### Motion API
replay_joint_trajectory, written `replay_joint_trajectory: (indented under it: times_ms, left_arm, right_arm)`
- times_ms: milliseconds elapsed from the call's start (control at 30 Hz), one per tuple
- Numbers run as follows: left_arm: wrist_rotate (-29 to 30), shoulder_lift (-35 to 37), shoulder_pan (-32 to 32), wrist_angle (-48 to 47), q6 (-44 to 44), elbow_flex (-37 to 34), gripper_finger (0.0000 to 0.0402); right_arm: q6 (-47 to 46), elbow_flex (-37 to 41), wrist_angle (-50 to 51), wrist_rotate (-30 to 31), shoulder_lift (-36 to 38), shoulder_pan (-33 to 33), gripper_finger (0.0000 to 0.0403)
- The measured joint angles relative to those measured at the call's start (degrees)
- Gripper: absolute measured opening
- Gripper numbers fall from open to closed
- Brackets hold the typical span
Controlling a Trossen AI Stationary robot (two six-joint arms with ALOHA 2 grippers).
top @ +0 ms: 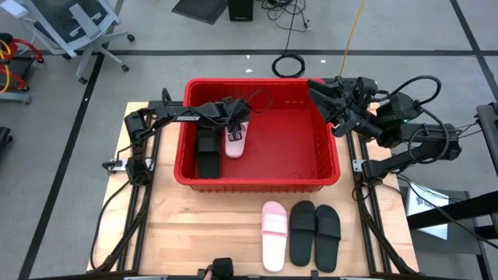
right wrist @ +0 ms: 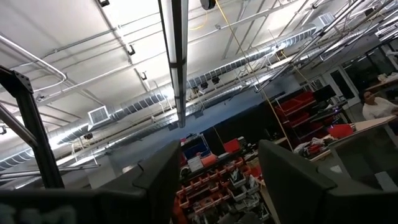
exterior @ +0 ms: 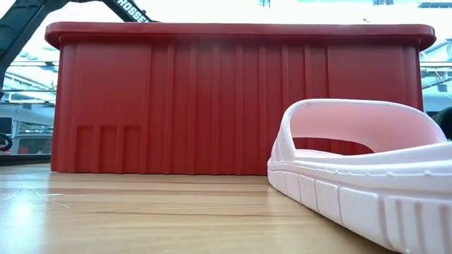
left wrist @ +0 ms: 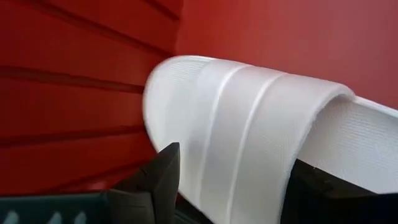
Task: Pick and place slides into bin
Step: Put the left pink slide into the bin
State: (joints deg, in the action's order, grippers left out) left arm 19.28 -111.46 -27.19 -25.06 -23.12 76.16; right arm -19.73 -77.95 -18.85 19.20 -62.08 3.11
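The red bin point(top: 327, 167) stands mid-table and fills the low view point(exterior: 240, 99). My left gripper point(top: 237, 124) reaches into its left half and is shut on a pale pink-white slide point(top: 235, 142). A black slide point(top: 208, 153) lies on the bin floor beside it. On the table near the front edge lie a pink slide point(top: 273, 233), which is close up in the low view point(exterior: 353, 176), and two black slides point(top: 302, 231) point(top: 327, 236), all sole down. My right gripper point(top: 319, 92) is open and empty over the bin's far right corner, tipped upward. My left gripper holds the pale slide by its wide ribbed strap point(left wrist: 236, 143), pinched between the two fingers point(left wrist: 155, 180), one on each side of the strap. The fingers come from above, slanting into the bin. I cannot tell whether the slide touches the bin floor.
The bin's right half point(top: 296, 140) holds nothing that shows. Bare wood lies left of the three slides at the table's front point(top: 202, 233). In the right wrist view the fingers point(right wrist: 158, 180) point at the room's ceiling, and a person sits far off point(right wrist: 379, 106).
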Motion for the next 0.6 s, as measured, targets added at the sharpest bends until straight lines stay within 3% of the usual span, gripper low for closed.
replay_joint_trajectory:
  times_ms: [300, 600]
  left_arm:
    - [-7.1, 0.0, 0.1, -1.5, 1.3, 0.0, 0.0205]
    - [-8.9, 1.0, 0.3, -2.1, 3.7, 0.0, 0.0205]
  right_arm:
    - [-0.6, 0.0, 0.1, 0.0, -0.9, 0.5, 0.0205]
    - [-0.2, 0.0, 0.1, 0.0, -1.6, 1.5, 0.0205]
